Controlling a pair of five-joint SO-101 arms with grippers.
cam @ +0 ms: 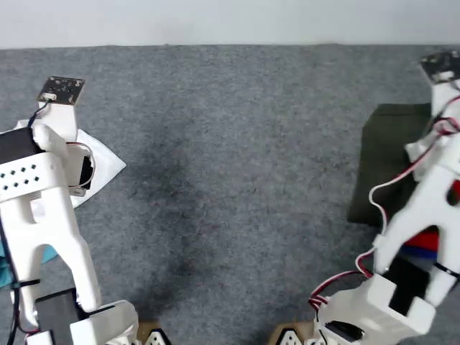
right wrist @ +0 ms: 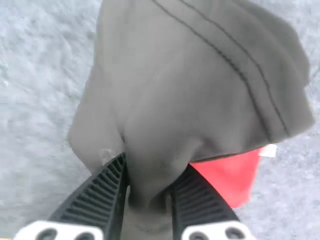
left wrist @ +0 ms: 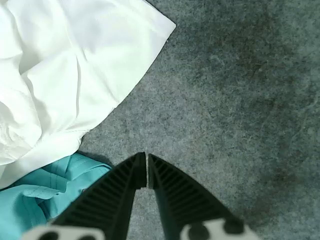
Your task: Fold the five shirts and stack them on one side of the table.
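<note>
A dark olive shirt point(cam: 388, 162) lies at the table's right edge, and my right gripper point(right wrist: 147, 167) is shut on a bunched fold of the olive shirt point(right wrist: 190, 85). A red shirt point(right wrist: 232, 177) peeks out from under it, also seen as the red shirt point(cam: 429, 239) beneath the right arm. At the left edge lies a crumpled white shirt point(left wrist: 60, 75), the same white shirt point(cam: 100, 167) showing by the left arm. A teal shirt point(left wrist: 35, 200) sits beside it. My left gripper point(left wrist: 147, 167) hovers shut over bare carpet near the white and teal shirts, holding nothing.
The table is covered in grey carpet point(cam: 237, 165), with a wide open stretch between the two arms. A pale wall point(cam: 230, 21) runs along the far edge. The arm bases stand at the near edge.
</note>
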